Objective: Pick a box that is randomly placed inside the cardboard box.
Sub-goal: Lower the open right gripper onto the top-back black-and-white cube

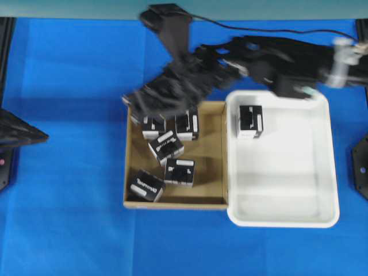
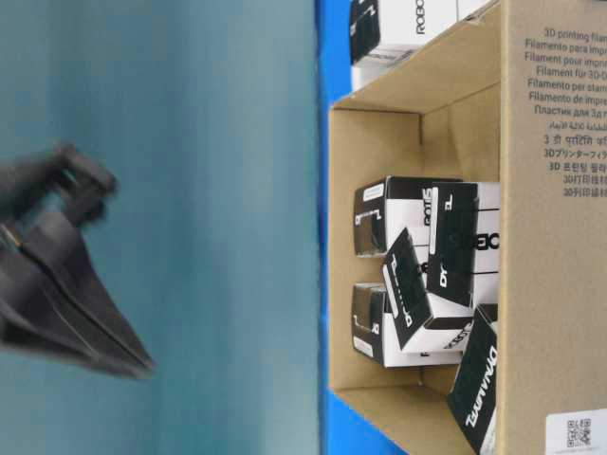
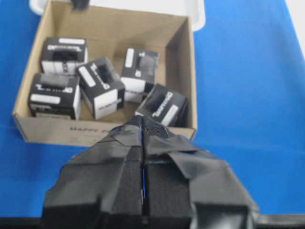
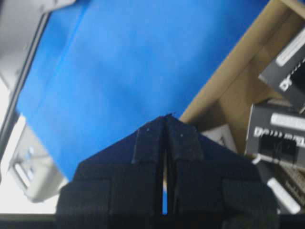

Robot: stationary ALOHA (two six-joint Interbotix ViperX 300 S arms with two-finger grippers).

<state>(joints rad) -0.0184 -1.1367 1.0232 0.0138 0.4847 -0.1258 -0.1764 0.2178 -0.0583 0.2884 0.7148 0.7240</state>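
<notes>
The cardboard box [image 1: 213,155] sits mid-table and holds several black boxes with white labels, among them one in the middle [image 1: 166,146] and one at the near left corner [image 1: 145,185]. My right gripper [image 1: 131,102] reaches across, blurred, above the carton's far left corner. It is shut and empty in the right wrist view [image 4: 167,118], with the carton wall [image 4: 228,76] beside it. My left gripper [image 1: 45,137] rests at the left edge, away from the carton. It is shut and empty in the left wrist view [image 3: 143,121], facing the carton [image 3: 100,131].
A white plastic tray [image 1: 287,190] touches the carton's right side and holds one black box [image 1: 250,121]. Blue cloth [image 1: 69,218] covers the table around both. The right arm [image 1: 276,57] spans the far side above the tray's rim.
</notes>
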